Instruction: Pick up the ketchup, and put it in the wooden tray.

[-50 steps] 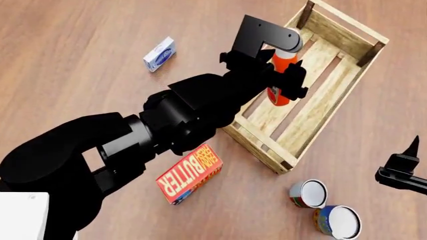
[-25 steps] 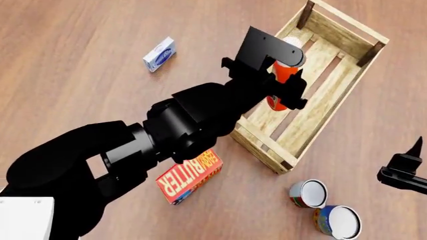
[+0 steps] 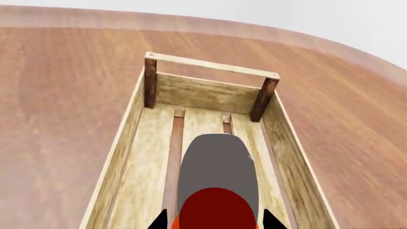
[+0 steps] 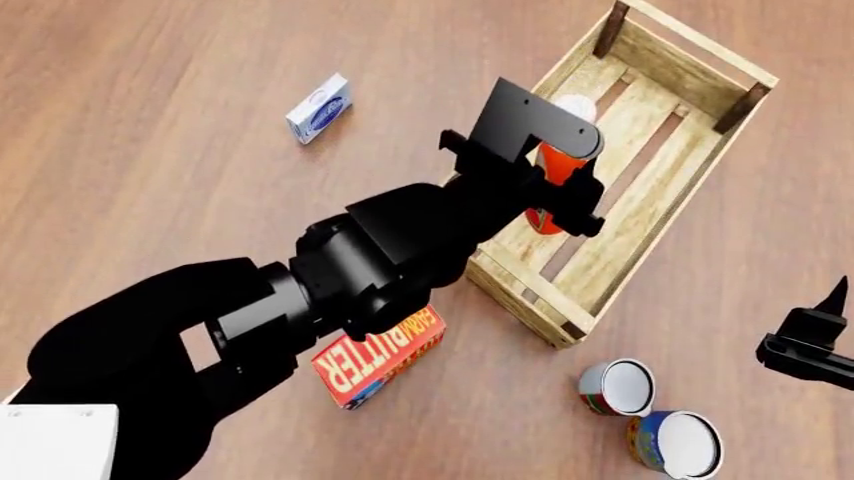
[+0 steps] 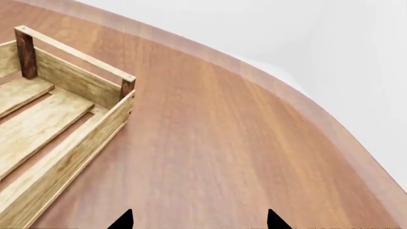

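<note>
The ketchup (image 4: 555, 165), an orange-red bottle with a white cap, hangs over the near half of the wooden tray (image 4: 687, 42), with my left gripper (image 4: 561, 170) shut on it. Its base is down between the tray walls; I cannot tell whether it touches the slats. In the left wrist view the ketchup (image 3: 216, 191) fills the space between the fingertips (image 3: 272, 220), and the tray (image 3: 210, 64) stretches away beneath it. My right gripper (image 4: 814, 345) hovers open at the right edge, away from the tray. In its own view the right gripper (image 5: 198, 222) holds nothing, with the tray's corner (image 5: 76, 138) beside it.
A red butter box (image 4: 380, 350) lies just in front of the tray's near end, under my left forearm. Two tin cans (image 4: 617, 387) (image 4: 674, 443) stand at the front right near the right gripper. A small blue-white box (image 4: 318, 107) lies at the back left on the wooden table.
My left gripper has carried the ketchup slightly lower and toward the tray's near end. The right arm has barely moved.
</note>
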